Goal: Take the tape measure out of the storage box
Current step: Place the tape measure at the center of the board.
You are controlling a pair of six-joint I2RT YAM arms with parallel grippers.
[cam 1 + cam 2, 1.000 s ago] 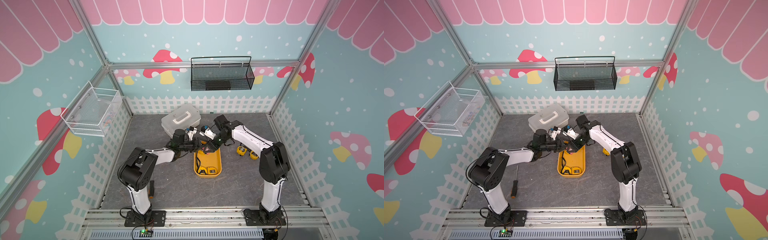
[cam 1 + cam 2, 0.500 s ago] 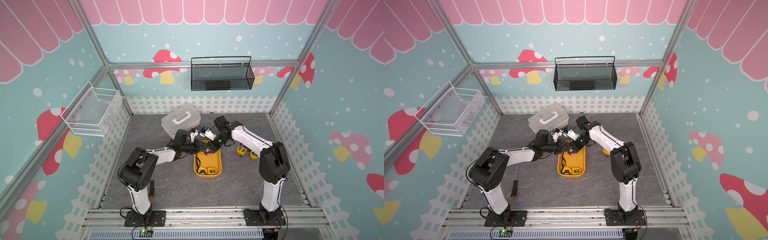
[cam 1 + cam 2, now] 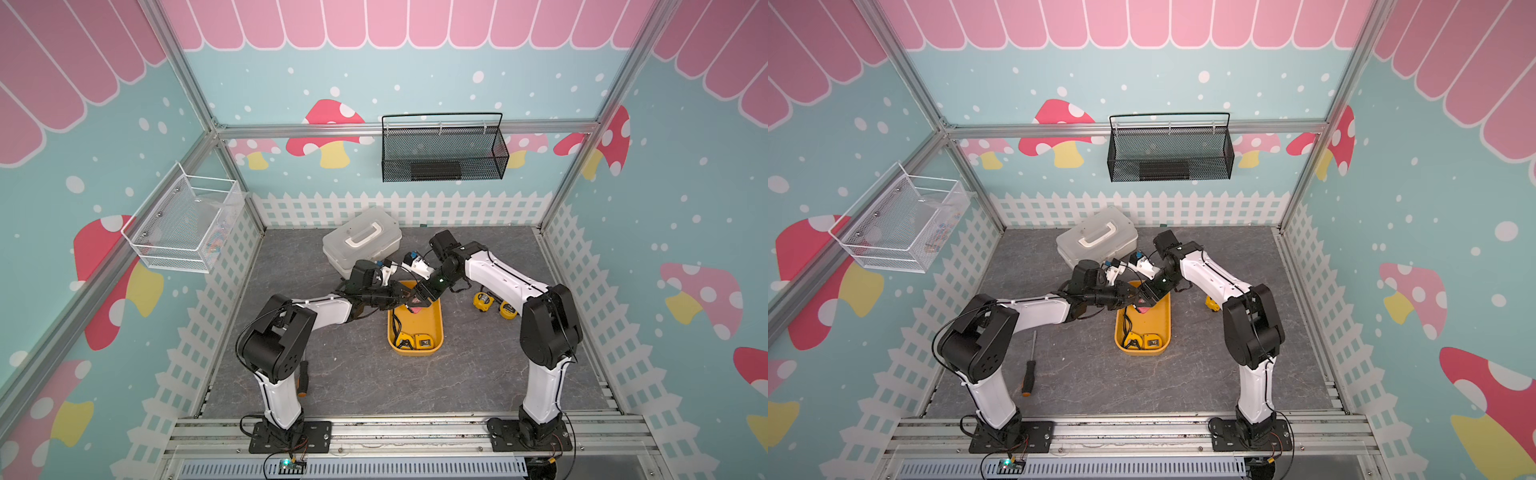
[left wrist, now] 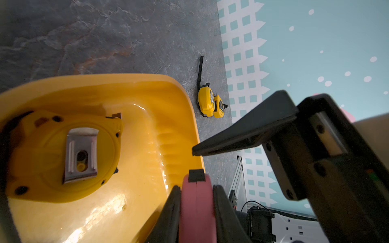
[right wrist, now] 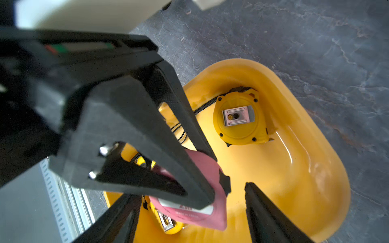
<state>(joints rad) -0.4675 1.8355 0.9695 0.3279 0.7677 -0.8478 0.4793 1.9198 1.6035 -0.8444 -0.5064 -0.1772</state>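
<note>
Saw the white lidded case (image 3: 361,243) at 11 o'clock from the storage box (image 3: 415,352), by the back wall. Found the left gripper (image 4: 196,186) clamped narrow on the pink tape measure (image 4: 196,214), hanging over the box's 12 o'clock end. Caught the right gripper (image 3: 422,296) there too, jaws spread wide either side of it. Counted two yellow tape measures (image 3: 424,341) at the box's 6 o'clock end, two more (image 3: 494,305) on the floor at 3 o'clock.
</note>
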